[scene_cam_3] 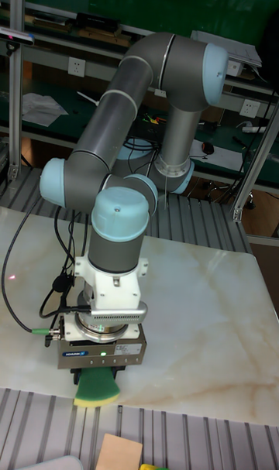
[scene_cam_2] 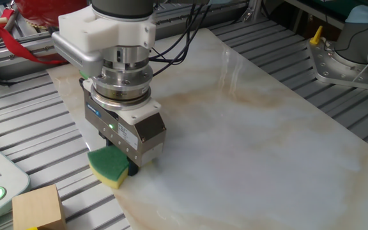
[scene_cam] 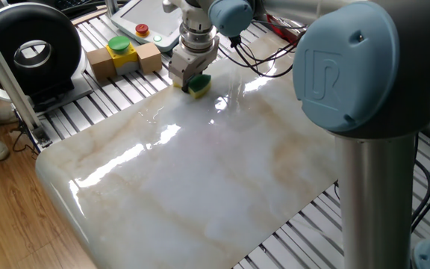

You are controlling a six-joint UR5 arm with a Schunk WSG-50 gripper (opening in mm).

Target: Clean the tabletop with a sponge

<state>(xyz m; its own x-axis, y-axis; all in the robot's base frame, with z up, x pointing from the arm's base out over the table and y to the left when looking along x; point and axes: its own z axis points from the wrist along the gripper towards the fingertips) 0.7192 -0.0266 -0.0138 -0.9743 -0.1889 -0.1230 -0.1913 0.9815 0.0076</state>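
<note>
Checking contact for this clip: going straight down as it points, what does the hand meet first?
The hand grips the green-and-yellow sponge; that sponge apparently already rests on the white marble-look tabletop's edge.
</note>
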